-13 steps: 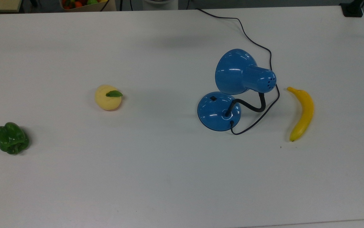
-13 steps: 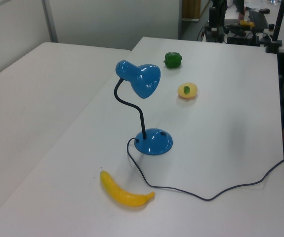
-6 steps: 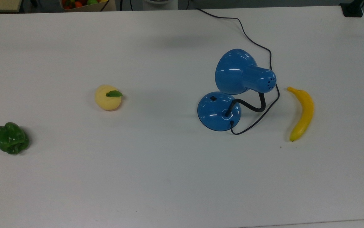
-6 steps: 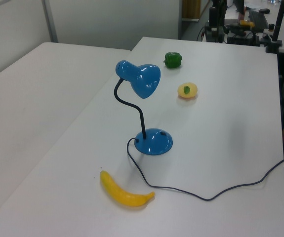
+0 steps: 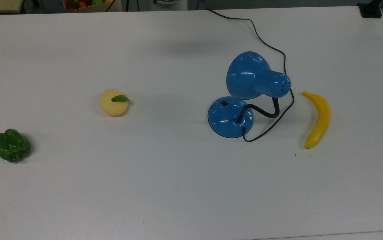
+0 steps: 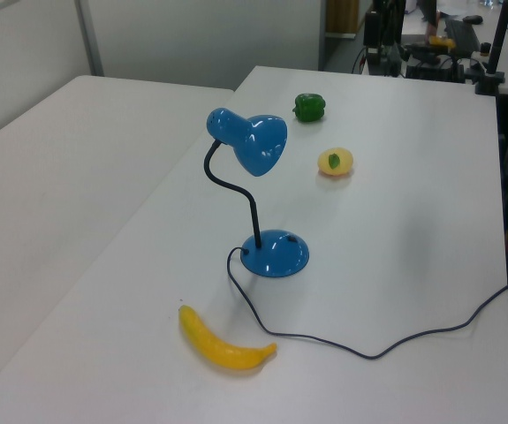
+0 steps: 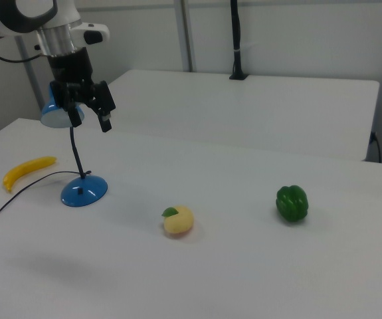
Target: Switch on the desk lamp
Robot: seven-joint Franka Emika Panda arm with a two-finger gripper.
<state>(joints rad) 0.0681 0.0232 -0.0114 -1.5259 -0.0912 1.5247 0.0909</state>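
White table, lamp unlit, arm high: the approach step looks barely begun.

Top view: the desk lamp [image 5: 241, 100] stands on the white table [image 5: 178, 186] between a banana [image 5: 317, 119] and a yellow fruit [image 5: 113, 102], its black switch [image 5: 224, 103] bare on the base. Left view: the shade [image 6: 261, 144] hangs dark over the base. Right view: the gripper [image 7: 90, 118], fingers spread and holding nothing, hovers high before the shade; next, I judge, it must descend and press the switch.

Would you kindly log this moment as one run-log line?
gripper: open, raised, apart from lamp | desk lamp: upright, not lit | switch: untouched | banana, pepper: on table
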